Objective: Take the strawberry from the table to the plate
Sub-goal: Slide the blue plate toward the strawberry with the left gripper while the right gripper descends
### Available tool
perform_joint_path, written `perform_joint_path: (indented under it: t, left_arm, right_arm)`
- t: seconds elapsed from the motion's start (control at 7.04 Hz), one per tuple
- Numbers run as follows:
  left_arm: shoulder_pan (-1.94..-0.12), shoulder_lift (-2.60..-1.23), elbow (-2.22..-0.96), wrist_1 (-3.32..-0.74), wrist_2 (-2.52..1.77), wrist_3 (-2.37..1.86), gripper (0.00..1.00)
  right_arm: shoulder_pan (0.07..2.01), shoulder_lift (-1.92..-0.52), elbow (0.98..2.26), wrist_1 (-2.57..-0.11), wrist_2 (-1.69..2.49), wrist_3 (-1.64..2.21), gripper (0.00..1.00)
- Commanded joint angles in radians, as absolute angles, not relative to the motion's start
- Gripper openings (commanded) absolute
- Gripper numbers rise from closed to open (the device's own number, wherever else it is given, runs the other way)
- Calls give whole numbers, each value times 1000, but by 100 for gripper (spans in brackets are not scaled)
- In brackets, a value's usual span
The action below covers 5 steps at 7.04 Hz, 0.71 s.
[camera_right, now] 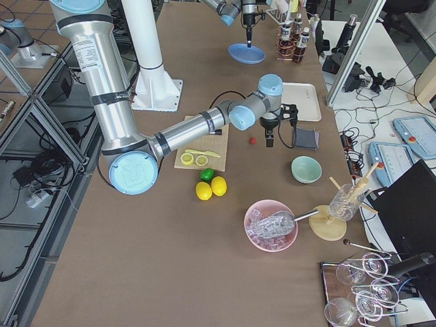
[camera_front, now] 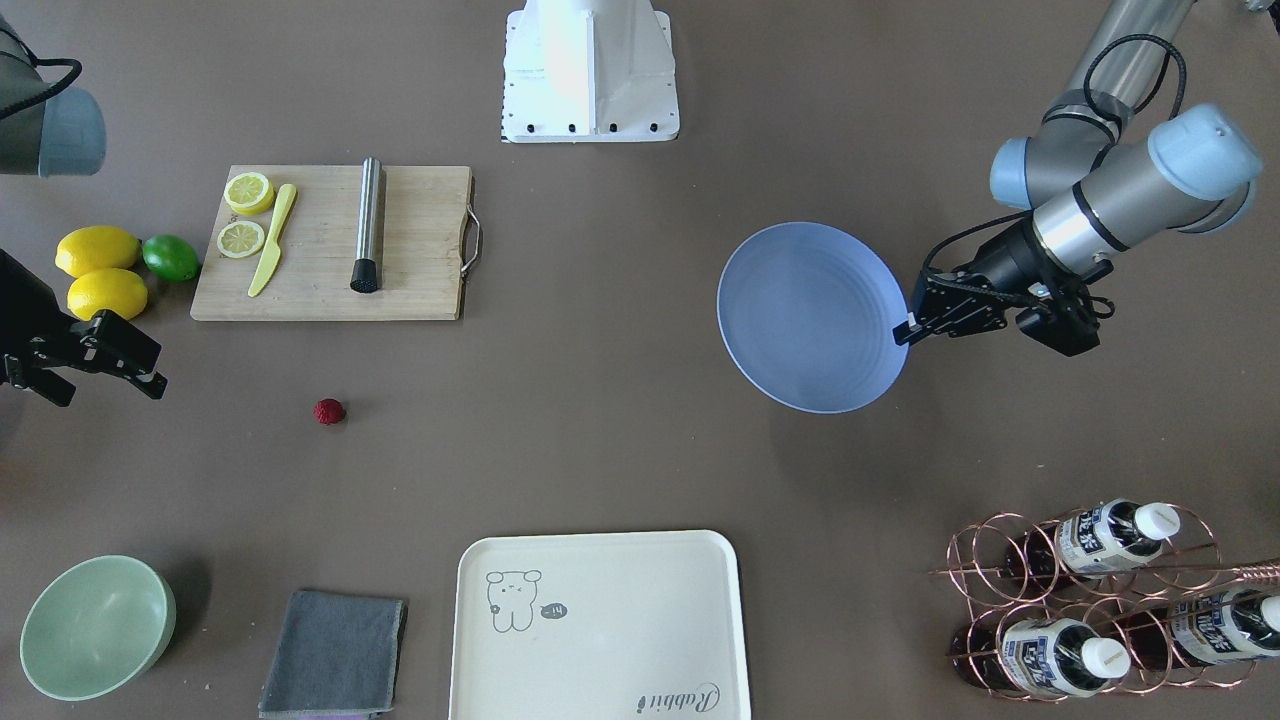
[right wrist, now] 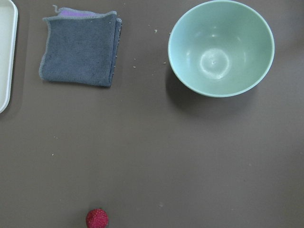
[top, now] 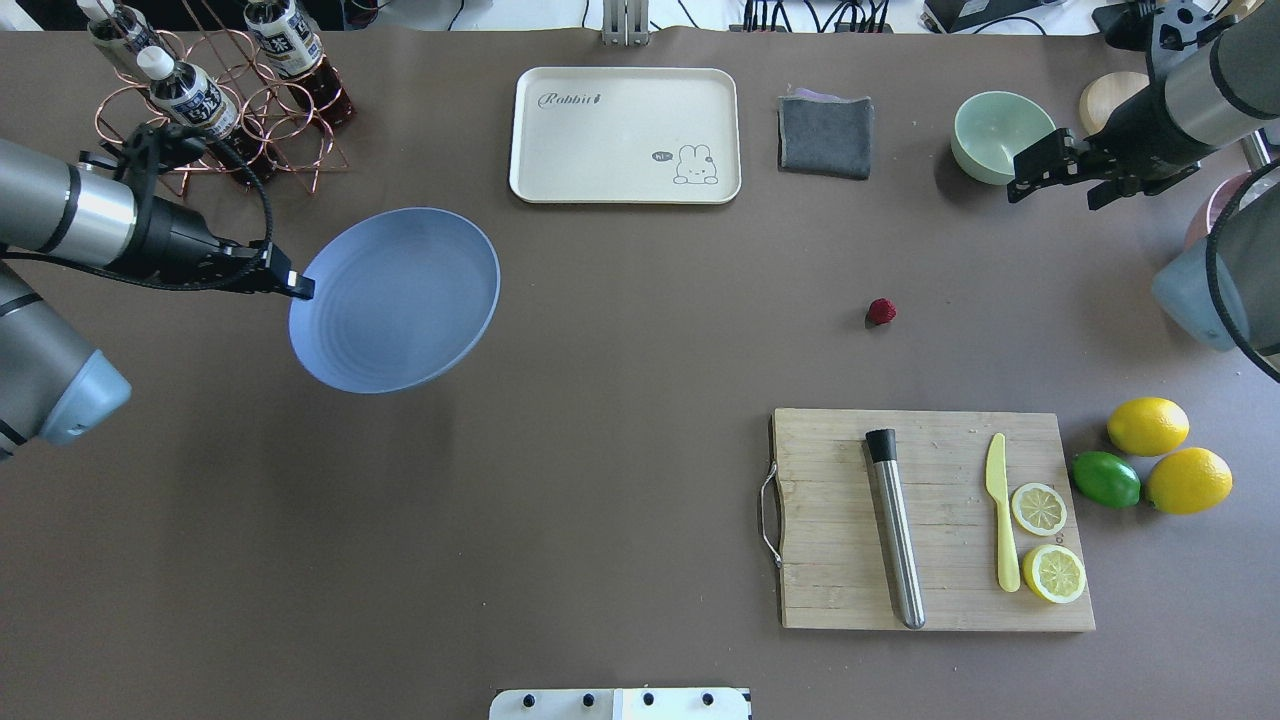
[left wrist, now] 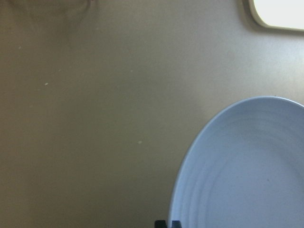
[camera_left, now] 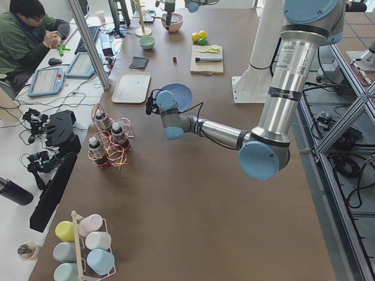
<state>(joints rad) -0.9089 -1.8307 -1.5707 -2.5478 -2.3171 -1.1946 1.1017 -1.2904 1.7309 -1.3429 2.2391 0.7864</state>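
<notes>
Left pincer (camera_front: 908, 328) grips the plate's (camera_front: 800, 320) rim, plate tilted above the counter (camera_front: 600, 400). Right pincer (camera_front: 158, 372), wide, hangs near the strawberry (camera_front: 329, 411) toward the counter's right end.

Left claw (top: 298, 290) tight on the plate (top: 400, 300) rim; right claw (top: 1052, 190) aloft, jaws apart

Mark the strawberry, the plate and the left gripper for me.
strawberry (camera_front: 329, 411), front-facing view, middle of the berry.
plate (camera_front: 800, 330), front-facing view, bare centre.
left gripper (camera_front: 905, 331), front-facing view, between fingertips at the plate's rim.
</notes>
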Motion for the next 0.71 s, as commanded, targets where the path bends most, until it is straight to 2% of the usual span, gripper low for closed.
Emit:
perform_joint_path:
  t: [0.0,0.14,0.57]
  left_arm:
    - [-756,-1909,-1765,-2245,-2115,-1259,0]
    - [-651,-1960,-1805,-2138,-1983,-1264,0]
    - [-493,-2043,-1757,-2091,-1758,-1328,0]
  right_arm:
    - [1042,-1256,1694,-1350,2194,788,100]
    - [1001,-1246,1675,-1350,2175,807,100]
    - [922,-1213,1634,-1350,2132,881,100]
